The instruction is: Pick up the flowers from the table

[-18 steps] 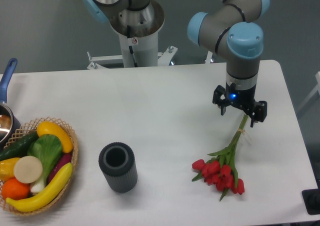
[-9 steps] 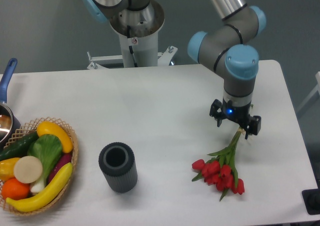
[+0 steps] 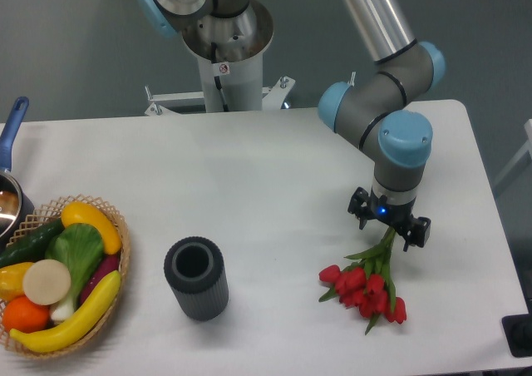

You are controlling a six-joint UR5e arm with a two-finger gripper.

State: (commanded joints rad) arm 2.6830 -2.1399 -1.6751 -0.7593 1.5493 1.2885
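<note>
The flowers [image 3: 366, 286], a small bunch of red tulips with green stems and leaves, lie on the white table [image 3: 274, 185] at the front right, heads toward the front. My gripper [image 3: 389, 230] is low over the stem end, its two fingers spread on either side of the stems. The jaws are open and the upper part of the stems is hidden under the gripper. I cannot tell whether the fingers touch the stems.
A dark grey ribbed cylinder [image 3: 196, 278] stands at the front centre. A wicker basket [image 3: 123, 241] of toy fruit and vegetables sits at the front left, with a blue-handled pot [image 3: 10, 189] behind it. The robot base [image 3: 223, 51] stands at the back.
My gripper has come down and slightly forward along the stems toward the table. The flowers have not moved.
</note>
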